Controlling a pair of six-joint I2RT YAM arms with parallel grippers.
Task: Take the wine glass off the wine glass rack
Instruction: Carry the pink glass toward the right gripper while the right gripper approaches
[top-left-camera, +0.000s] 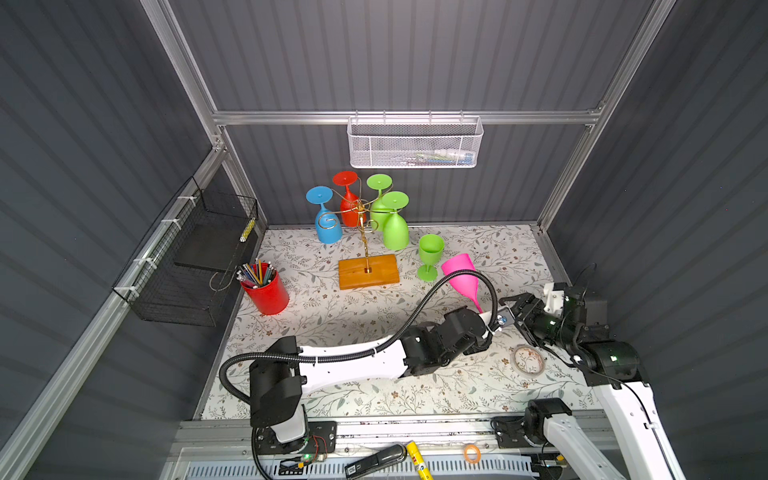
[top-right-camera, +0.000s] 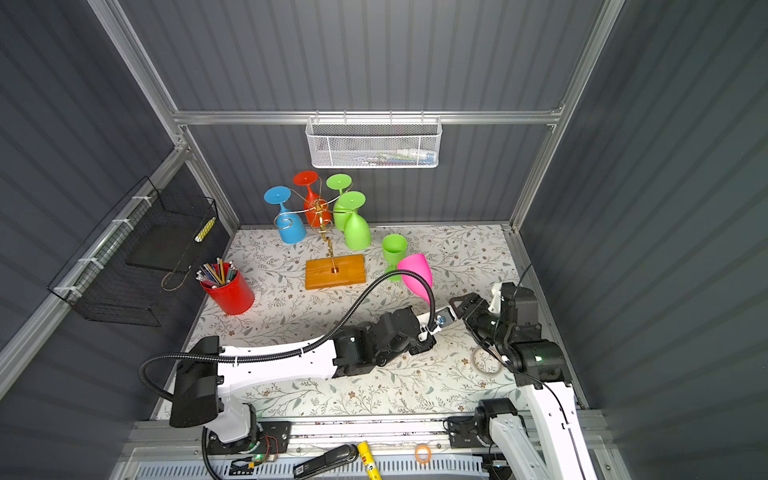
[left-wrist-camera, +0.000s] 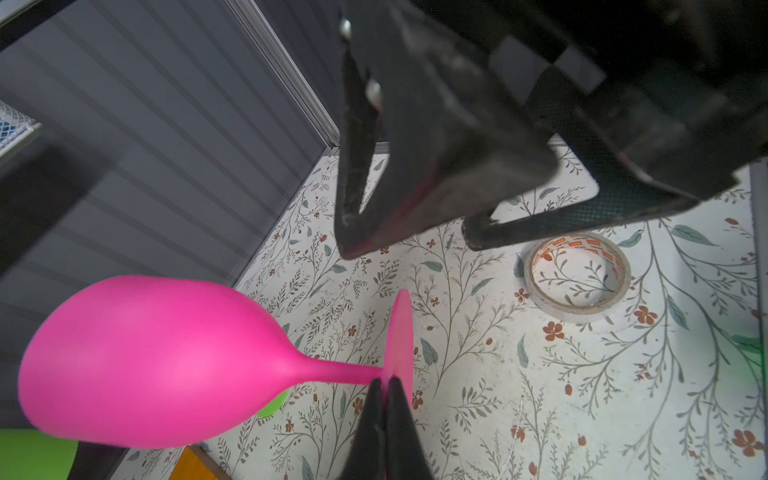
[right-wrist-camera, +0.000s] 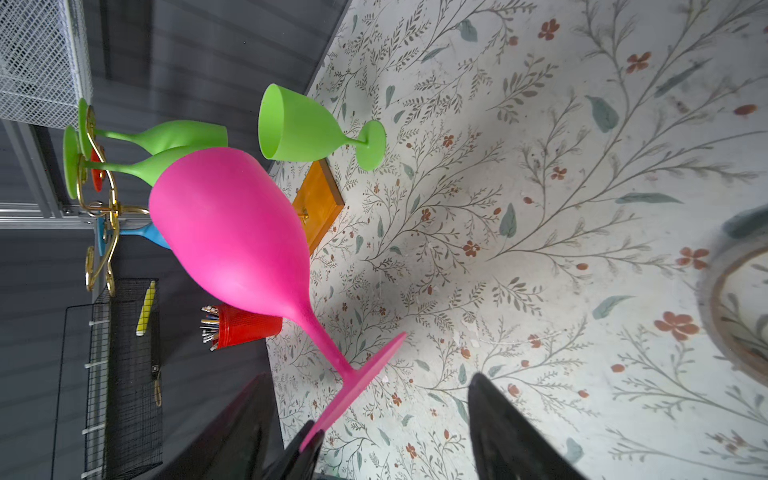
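We find the pink wine glass (top-left-camera: 459, 276) off the wine glass rack (top-left-camera: 353, 274), held tilted right of centre in both top views. The left gripper (left-wrist-camera: 386, 384) pinches its foot rim. The right gripper (top-left-camera: 509, 312) stands wide around that foot (no contact visible). An upright green glass (top-left-camera: 430, 257) stands just beyond the bowl. A tape roll (top-left-camera: 528, 360) lies lower right, near the side wall.

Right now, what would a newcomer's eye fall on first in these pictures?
The pink wine glass stands out: tilted off the table right of the middle, its foot pinched in the left hand. At the back, the gold wine glass rack carries four hanging glasses, blue, red and two green, bowls down, and a green glass stands upright beside its wooden base.
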